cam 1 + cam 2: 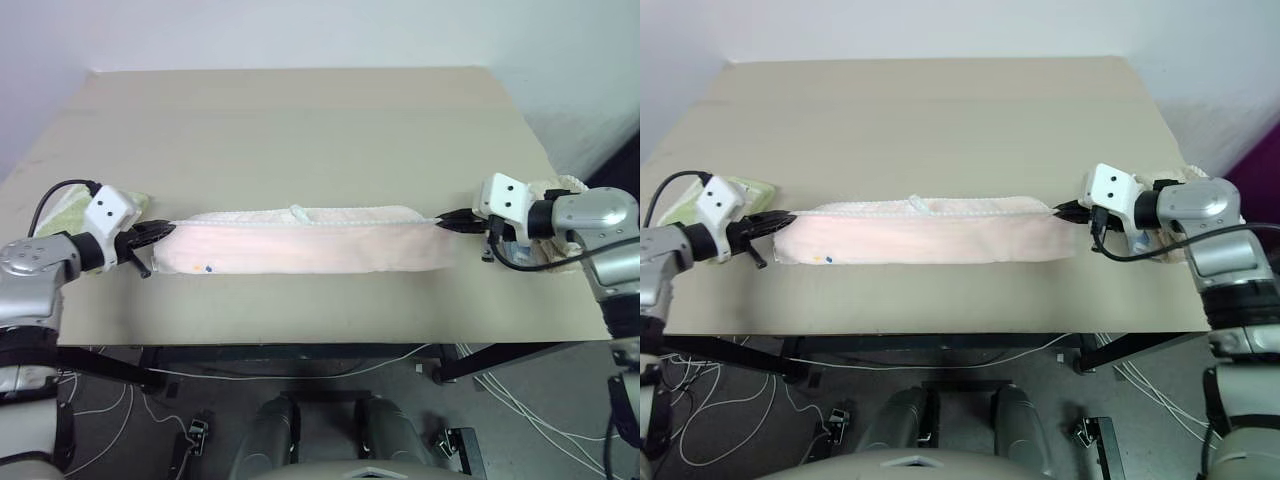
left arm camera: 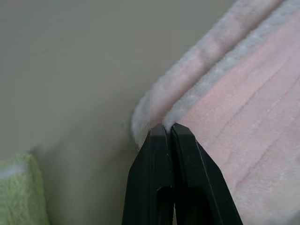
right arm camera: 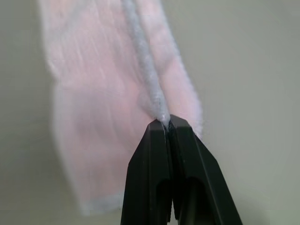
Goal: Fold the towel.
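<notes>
Left eye view: the pink towel (image 1: 300, 245) is held stretched over the table (image 1: 300, 120), doubled lengthwise, each end pinched by the closed left gripper (image 1: 160, 232) and right gripper (image 1: 447, 217). Laying down and crosswise folding seemingly remain.

A big tan table (image 1: 300, 120) stands by a white wall (image 1: 300, 30). Under it the floor (image 1: 520, 430) is grey, and white cables (image 1: 110, 395) lie there.
</notes>
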`<action>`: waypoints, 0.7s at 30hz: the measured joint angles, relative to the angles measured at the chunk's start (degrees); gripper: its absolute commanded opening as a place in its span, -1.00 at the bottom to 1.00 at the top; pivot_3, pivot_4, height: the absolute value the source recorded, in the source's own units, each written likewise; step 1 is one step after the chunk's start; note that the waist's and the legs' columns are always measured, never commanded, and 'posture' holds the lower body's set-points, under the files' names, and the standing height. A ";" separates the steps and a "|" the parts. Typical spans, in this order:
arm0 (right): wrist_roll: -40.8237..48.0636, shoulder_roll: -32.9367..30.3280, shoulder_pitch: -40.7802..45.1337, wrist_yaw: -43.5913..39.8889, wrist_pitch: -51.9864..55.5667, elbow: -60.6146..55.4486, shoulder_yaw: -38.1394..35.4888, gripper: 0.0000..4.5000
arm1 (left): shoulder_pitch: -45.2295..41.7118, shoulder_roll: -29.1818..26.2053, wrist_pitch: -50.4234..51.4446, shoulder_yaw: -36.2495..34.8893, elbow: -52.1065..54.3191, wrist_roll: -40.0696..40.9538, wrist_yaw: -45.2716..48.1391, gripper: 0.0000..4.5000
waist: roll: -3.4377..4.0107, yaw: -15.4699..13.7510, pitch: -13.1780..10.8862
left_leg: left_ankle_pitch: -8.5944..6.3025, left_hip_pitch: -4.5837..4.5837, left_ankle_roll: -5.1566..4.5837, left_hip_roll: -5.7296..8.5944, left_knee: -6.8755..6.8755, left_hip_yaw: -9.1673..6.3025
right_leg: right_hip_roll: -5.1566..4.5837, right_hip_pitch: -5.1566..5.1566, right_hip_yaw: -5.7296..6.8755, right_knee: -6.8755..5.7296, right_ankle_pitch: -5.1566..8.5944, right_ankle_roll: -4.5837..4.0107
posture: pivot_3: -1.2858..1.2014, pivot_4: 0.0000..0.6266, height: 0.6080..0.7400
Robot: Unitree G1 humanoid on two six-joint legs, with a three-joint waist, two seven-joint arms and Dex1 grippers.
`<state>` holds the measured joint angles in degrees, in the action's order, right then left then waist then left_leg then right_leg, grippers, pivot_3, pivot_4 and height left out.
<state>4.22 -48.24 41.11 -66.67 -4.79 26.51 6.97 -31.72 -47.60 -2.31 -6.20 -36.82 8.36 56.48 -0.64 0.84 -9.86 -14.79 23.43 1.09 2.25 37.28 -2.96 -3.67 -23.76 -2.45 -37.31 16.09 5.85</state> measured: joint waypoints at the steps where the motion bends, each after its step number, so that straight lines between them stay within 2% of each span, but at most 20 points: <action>1: -0.95 0.60 1.05 0.54 -1.39 2.20 0.41 -1.00 | -1.00 0.33 -1.18 0.59 -1.61 -0.87 -0.60 -1.00 | 0.00 0.03 0.00 | 0.00 0.00 0.00 0.00 -0.01 0.01 | 0.00 -0.01 -0.01 0.00 0.00 0.00 | 0.03 -0.52 1.00; 5: -4.77 3.25 5.20 2.74 -7.33 12.54 2.08 -1.00 | -4.66 2.07 -5.74 2.92 -8.77 -4.18 -3.06 -1.00 | 0.00 0.09 0.00 | 0.01 0.01 0.00 0.00 0.00 0.03 | 0.02 -0.04 -0.02 -0.05 0.00 0.00 | 0.03 -0.52 1.00; 12: -8.49 6.82 8.87 6.98 -14.49 22.77 2.86 -1.00 | -7.79 3.45 -10.70 5.08 -16.21 -7.78 -6.96 -1.00 | 0.00 0.22 0.00 | 0.01 0.02 0.01 0.00 0.00 0.05 | 0.02 -0.10 -0.05 -0.12 0.00 0.00 | 0.03 -0.52 1.00; 15: -8.59 7.26 9.61 7.79 -15.48 24.98 2.83 -0.70 | -8.68 3.88 -11.09 5.07 -18.18 -7.85 -8.21 -0.69 | 0.00 0.20 0.00 | 0.01 0.02 0.01 0.00 0.00 0.05 | 0.02 -0.10 -0.05 -0.14 0.00 0.00 | 0.03 -0.52 1.00; 21: -8.43 7.14 9.63 8.97 -15.56 26.32 1.74 0.19 | -8.73 3.86 -11.02 4.58 -19.45 -7.59 -8.56 0.19 | 0.00 0.23 0.00 | 0.01 0.02 0.01 0.00 0.00 0.05 | 0.02 -0.12 -0.05 -0.19 0.00 0.00 | 0.03 -0.52 1.00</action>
<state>-4.22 -41.11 50.73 -57.70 -20.34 52.84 8.71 -40.45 -43.74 -13.33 -1.62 -56.27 0.76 47.92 -0.63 1.07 -9.86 -14.78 23.46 1.10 2.25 37.28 -2.91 -3.65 -23.87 -2.50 -37.50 16.09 5.85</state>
